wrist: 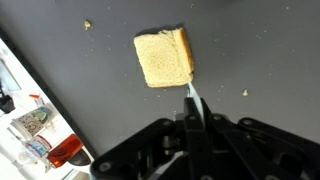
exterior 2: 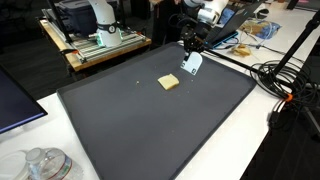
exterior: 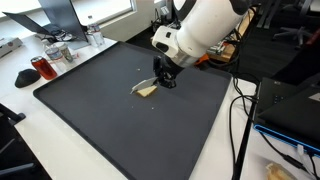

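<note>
A square slice of pale toast (exterior: 148,91) (exterior 2: 168,82) (wrist: 164,58) lies flat on the black mat (exterior: 120,130) (exterior 2: 150,125). My gripper (exterior: 163,77) (exterior 2: 187,46) (wrist: 193,122) hangs just beside it, shut on a thin, light-coloured flat blade (exterior 2: 192,63) (wrist: 192,100) that points down toward the mat. In the wrist view the blade shows edge-on and its tip reaches the toast's near corner. I cannot tell whether it touches the toast. In an exterior view the blade (exterior: 142,84) slants low next to the slice.
Crumbs (wrist: 87,24) dot the mat. A red container (exterior: 44,68) and clear plastic bottles stand off one edge of the mat. Cables (exterior 2: 285,75) and a black object with a blue edge (exterior: 290,105) lie off another. A wooden cart with equipment (exterior 2: 95,40) stands behind.
</note>
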`<action>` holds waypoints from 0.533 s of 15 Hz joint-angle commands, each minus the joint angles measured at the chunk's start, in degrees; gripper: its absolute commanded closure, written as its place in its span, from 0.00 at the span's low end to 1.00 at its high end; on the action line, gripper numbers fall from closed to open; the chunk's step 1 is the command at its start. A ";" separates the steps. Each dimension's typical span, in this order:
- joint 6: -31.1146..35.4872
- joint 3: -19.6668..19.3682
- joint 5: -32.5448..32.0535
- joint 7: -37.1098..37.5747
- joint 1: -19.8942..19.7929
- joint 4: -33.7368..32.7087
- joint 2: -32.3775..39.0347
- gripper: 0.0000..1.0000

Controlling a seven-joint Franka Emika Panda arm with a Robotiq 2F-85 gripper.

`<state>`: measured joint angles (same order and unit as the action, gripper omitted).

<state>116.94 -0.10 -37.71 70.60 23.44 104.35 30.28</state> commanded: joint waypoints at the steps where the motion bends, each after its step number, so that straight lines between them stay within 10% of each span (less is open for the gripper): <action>1: -2.50 0.78 -0.69 1.37 0.12 -3.16 2.54 0.99; 8: 1.23 1.91 8.39 -5.24 -5.37 -2.24 -0.90 0.99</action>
<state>116.84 0.50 -33.94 69.22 21.53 101.81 31.72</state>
